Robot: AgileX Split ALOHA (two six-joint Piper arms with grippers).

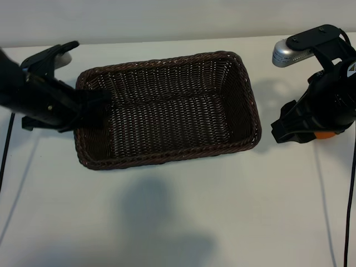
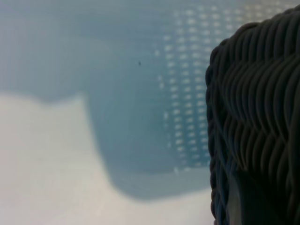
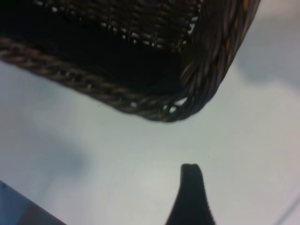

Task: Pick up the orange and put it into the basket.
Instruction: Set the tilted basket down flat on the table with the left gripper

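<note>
We see the orange (image 1: 324,134) at the frame's right edge, under the right gripper (image 1: 295,129), beside the basket (image 1: 167,161) on the table (image 1: 178,222). Its jaws stand spread; the left gripper (image 1: 92,105), at the basket's left rim, is nearly pressed together. We judge the fruit light, firm, prone to roll: take hold across its middle.

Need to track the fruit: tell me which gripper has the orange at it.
The right gripper, beside the basket's right end; a sliver of orange shows beneath it. The left gripper sits at the basket's left rim.
</note>
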